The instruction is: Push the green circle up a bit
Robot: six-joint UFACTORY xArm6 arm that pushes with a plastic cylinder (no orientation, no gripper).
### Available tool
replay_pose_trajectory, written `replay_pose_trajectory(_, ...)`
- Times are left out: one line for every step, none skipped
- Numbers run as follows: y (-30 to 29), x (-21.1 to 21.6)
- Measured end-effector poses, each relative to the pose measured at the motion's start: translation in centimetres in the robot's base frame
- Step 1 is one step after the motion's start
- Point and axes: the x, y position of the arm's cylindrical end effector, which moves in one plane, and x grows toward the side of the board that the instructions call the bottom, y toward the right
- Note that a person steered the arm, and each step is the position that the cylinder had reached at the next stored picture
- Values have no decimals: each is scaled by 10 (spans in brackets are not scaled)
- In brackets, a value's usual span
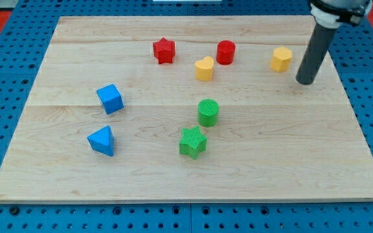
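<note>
The green circle [208,112] is a short green cylinder near the middle of the wooden board [70,181]. A green star [192,142] sits just below and left of it, close by. My tip [306,81] is at the lower end of the dark rod at the view's upper right, far to the right of and above the green circle, touching no block. The nearest block to my tip is a yellow hexagon [280,59] just to its left.
A red star [164,50], a red cylinder [225,52] and a yellow heart [204,68] lie above the green circle. A blue cube [110,98] and a blue triangle [102,140] lie at the left. A blue pegboard surrounds the board.
</note>
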Motion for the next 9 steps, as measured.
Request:
replay_pose_trajectory(-14,-10)
replay_pose_trajectory(-34,-31)
replay_pose_trajectory(-39,-48)
replay_pose_trajectory(-39,-30)
replay_pose_trajectory(-40,42)
replay_pose_trajectory(-80,83)
replay_pose_trajectory(-95,110)
replay_pose_trajectory(-135,111)
replay_pose_trajectory(-170,110)
